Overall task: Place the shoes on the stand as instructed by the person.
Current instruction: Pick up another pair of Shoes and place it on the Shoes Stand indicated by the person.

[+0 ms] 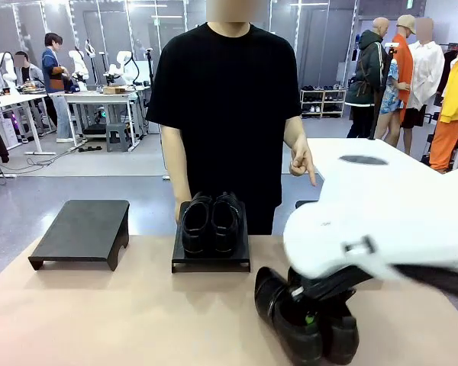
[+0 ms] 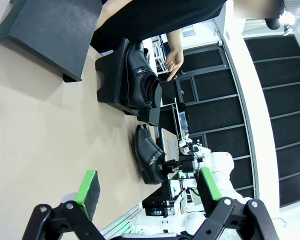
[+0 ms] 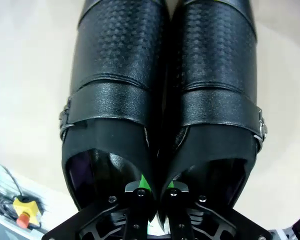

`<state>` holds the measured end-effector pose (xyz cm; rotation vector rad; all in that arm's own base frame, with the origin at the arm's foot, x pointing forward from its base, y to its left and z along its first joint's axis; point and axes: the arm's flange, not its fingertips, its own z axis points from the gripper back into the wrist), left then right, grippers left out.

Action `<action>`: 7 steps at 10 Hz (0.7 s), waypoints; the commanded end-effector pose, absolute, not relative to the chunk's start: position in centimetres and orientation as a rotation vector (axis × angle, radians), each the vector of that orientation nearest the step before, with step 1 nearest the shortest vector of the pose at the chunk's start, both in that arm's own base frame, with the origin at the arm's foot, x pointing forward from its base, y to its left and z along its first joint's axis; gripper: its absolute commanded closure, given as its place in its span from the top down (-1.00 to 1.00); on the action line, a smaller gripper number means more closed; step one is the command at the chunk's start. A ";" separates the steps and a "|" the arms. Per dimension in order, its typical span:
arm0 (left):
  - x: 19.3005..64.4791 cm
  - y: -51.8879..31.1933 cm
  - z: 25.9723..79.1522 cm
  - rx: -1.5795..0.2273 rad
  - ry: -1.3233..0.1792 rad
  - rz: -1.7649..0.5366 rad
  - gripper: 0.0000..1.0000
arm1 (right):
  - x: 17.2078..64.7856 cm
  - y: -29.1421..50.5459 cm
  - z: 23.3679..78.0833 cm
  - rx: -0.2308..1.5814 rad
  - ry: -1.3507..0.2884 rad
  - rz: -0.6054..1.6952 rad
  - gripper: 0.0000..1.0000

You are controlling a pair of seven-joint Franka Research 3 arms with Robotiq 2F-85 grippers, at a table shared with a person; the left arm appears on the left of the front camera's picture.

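Your right gripper (image 3: 157,186) is pinched on the touching inner walls of the near pair (image 3: 120,75). These are glossy black buckle-strap shoes with textured toes, lying side by side on the tan table (image 1: 99,320). The second pair (image 1: 211,221) sits on the middle stand (image 1: 211,263). Your left gripper (image 2: 147,189) hangs spread wide above the table.

Grey floor (image 1: 84,183), white tables (image 1: 99,97) (far left)
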<state>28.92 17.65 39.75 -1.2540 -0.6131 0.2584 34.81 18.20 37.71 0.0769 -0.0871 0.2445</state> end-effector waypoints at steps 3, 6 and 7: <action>29.0 17.5 40.3 -1.276 -0.614 0.270 1.00 | 35.0 12.0 49.6 0.169 -0.240 0.331 -1.00; 29.0 17.5 40.3 -1.276 -0.614 0.270 1.00 | 36.8 9.1 51.8 0.137 -0.300 0.305 -1.00; 29.0 17.5 40.3 -1.276 -0.614 0.270 1.00 | 37.6 7.9 52.4 0.128 -0.321 0.268 -1.00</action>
